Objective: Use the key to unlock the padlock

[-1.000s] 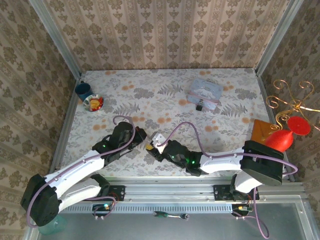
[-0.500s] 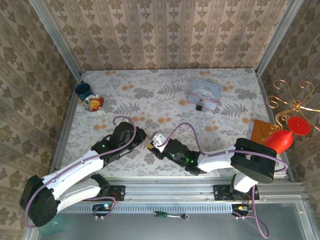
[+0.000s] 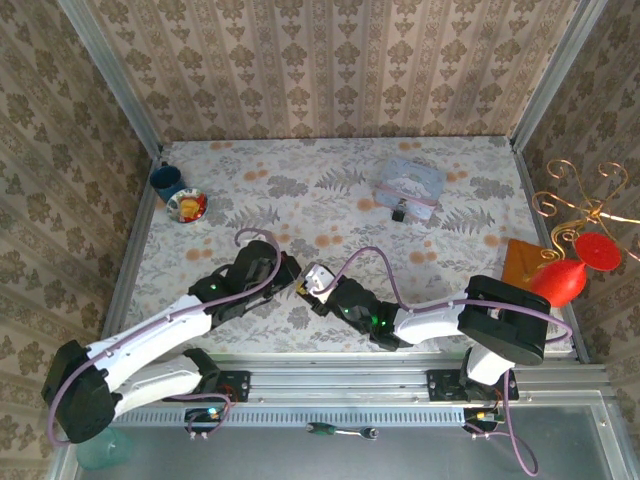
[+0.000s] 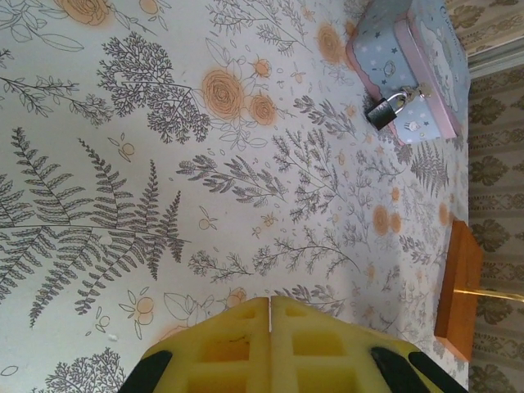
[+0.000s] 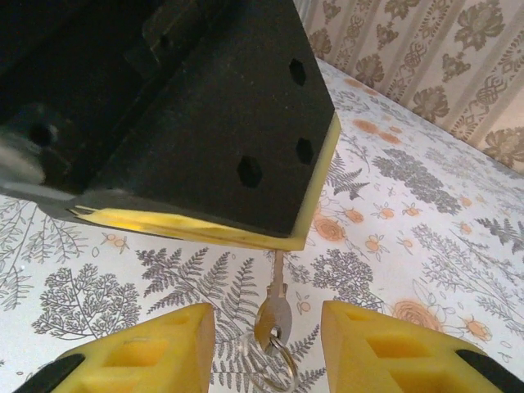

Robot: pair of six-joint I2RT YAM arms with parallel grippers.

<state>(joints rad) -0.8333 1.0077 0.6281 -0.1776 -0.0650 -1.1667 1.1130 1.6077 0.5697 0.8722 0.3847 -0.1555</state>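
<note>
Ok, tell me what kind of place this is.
Likely a staged robot test booth, not a real room: wallpapered panels in metal framing, left arm and right arm bolted to a rail, and props such as a padlock on a floral table.

- A robot test cell in a lab, not a home: the left arm (image 3: pixel 160 330) and right arm (image 3: pixel 440 320) are bolted to an aluminium rail (image 3: pixel 330 385) at the near edge of the floral tabletop (image 3: pixel 300 215).
- Wallpaper-patterned panels (image 3: pixel 330 70) set in metal corner posts (image 3: pixel 115 75) box it in.
- Purple cables (image 3: pixel 372 247) loop over the arms.
</note>
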